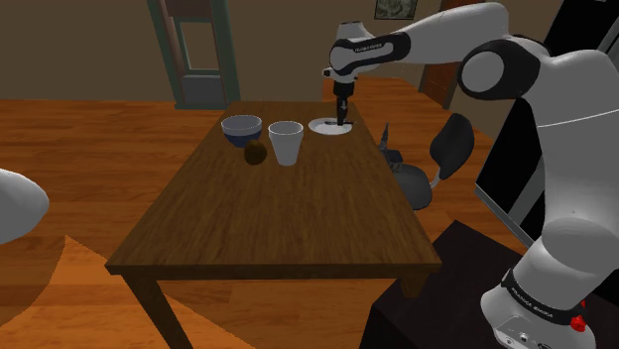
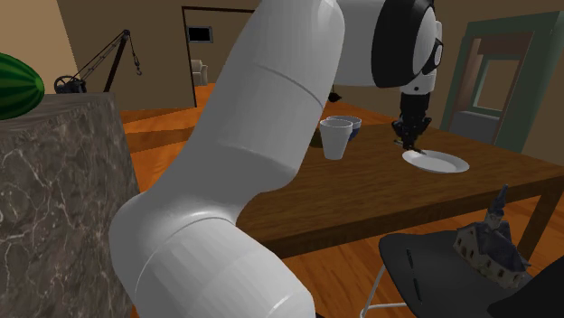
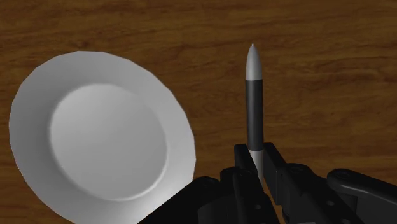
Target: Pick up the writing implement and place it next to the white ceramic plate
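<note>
The writing implement is a black pen [image 3: 254,108] with silver ends. My gripper [image 3: 257,160] is shut on its near silver end, and the pen's body sticks out past the fingertips over the brown wooden table. The white plate [image 3: 102,133] lies just beside the pen, with a narrow strip of table between them. In the shoulder view the gripper [image 1: 342,116] hangs low over the plate [image 1: 325,127] at the table's far end. In the second exterior view the gripper [image 2: 411,137] sits at the plate's [image 2: 441,163] left rim. I cannot tell whether the pen touches the table.
A white cup [image 1: 286,142], a dark blue bowl [image 1: 241,129] and a small dark round thing [image 1: 257,154] stand to the shoulder view's left of the plate. A chair [image 1: 417,178] with a small model building [image 2: 493,244] stands beside the table.
</note>
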`<state>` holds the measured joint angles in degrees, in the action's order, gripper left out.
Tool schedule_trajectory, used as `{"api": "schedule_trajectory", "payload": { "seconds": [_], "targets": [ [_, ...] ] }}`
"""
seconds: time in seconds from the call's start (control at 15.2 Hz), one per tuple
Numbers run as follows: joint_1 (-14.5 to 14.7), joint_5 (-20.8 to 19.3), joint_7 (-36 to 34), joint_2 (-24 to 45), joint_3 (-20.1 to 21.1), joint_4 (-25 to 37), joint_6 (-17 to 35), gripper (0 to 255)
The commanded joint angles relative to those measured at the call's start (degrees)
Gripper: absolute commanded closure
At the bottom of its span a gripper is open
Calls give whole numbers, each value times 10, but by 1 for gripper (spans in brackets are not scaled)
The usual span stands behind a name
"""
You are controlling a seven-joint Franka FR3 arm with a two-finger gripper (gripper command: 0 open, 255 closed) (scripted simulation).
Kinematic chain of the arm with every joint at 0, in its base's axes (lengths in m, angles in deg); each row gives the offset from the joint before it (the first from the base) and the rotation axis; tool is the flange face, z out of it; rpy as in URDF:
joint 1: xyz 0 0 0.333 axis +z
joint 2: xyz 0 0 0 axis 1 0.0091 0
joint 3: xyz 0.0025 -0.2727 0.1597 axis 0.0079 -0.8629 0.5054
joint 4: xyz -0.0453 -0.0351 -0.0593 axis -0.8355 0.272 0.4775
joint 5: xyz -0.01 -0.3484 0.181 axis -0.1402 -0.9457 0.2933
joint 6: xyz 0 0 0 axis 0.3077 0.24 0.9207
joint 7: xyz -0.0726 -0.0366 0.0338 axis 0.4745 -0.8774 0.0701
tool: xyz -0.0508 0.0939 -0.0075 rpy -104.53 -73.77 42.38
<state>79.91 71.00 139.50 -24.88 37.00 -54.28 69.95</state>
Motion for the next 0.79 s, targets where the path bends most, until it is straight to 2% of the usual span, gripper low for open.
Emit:
{"api": "schedule_trajectory", "payload": {
  "seconds": [0.0, 0.73],
  "targets": [
    [-6, 1, 9, 17, -2, 22, -5, 255],
    [-7, -2, 4, 31, -3, -39, 71, 255]
  ]
}}
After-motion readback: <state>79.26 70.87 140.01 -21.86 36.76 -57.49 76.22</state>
